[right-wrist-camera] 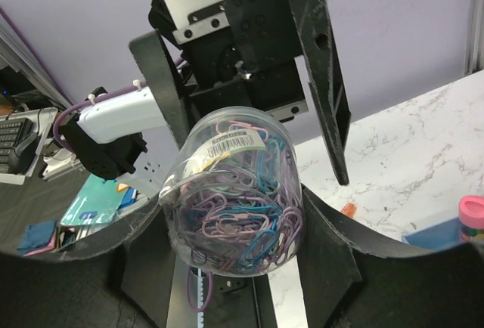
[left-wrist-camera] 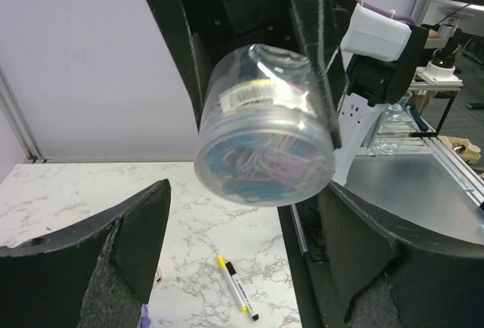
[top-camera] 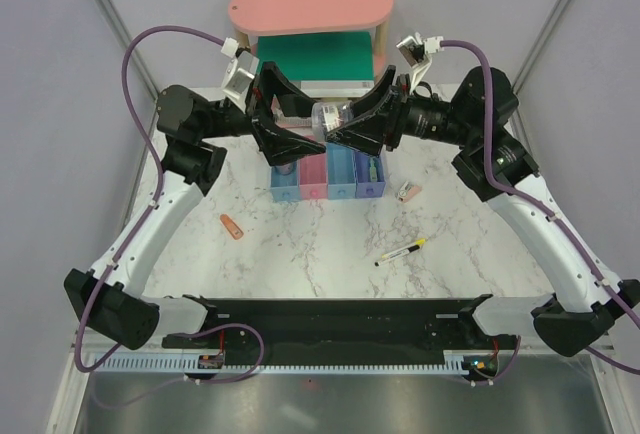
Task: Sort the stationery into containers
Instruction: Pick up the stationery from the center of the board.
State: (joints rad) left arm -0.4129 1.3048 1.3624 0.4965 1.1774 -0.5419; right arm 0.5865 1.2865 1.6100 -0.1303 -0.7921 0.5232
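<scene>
Right wrist view gives us the best look at the clear jar (right-wrist-camera: 234, 192): a round, see-through plastic tub packed with coloured paper clips, lying on its side in the air above the row of bins (top-camera: 285, 192). We judge it hard and smooth, so apt to slip or roll between flat pads. It looks light, though the loose clips could shift inside (we cannot make out whether a lid closes it). Across the curved wall near its middle is where we would take it. The right gripper (right-wrist-camera: 231, 226) is clamped on it there, one finger on each side. The left gripper (left-wrist-camera: 243, 211) faces it with fingers spread wide, touching nothing. Room is tight: both wrists crowd together, the pink shelf (top-camera: 310, 4) stands just behind, and the bins sit right below. Open marble table (top-camera: 300, 254) lies toward the arm bases, where the pen (top-camera: 401, 251) and orange piece (top-camera: 232, 226) rest well apart.
</scene>
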